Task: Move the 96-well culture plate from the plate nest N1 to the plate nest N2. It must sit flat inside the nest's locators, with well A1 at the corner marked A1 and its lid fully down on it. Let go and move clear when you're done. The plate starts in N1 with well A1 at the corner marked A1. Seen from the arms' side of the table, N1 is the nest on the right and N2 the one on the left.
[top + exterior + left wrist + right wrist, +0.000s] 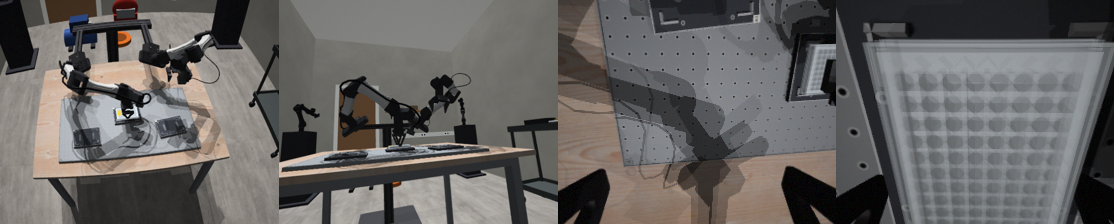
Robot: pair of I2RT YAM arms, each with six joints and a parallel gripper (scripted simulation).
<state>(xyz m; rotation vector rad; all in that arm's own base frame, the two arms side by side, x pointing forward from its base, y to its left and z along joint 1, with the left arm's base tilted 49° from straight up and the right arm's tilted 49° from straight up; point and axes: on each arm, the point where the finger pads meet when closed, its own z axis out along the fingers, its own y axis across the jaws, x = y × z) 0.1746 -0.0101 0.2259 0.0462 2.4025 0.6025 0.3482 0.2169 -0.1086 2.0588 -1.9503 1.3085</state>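
The lidded 96-well plate (119,113) (814,72) (976,132) lies in the middle nest (794,75) of three; its clear lid looks flat, though full seating cannot be judged. My right gripper (128,115) (399,144) (979,183) is open just above the plate, with one finger toward each long side. My left gripper (175,80) (438,109) (696,176) is open and empty, raised over the arms' edge of the table. N2 (171,126) (703,15), leftmost from the arms' side, is empty; a small white mark shows at one corner.
Another empty nest (87,137) (346,156) stands at the far right from the arms' side. All three nests are on the grey perforated board (110,152), on the wooden table (45,166). The right forearm spans above the board. Nest locators are low, raised corner pieces.
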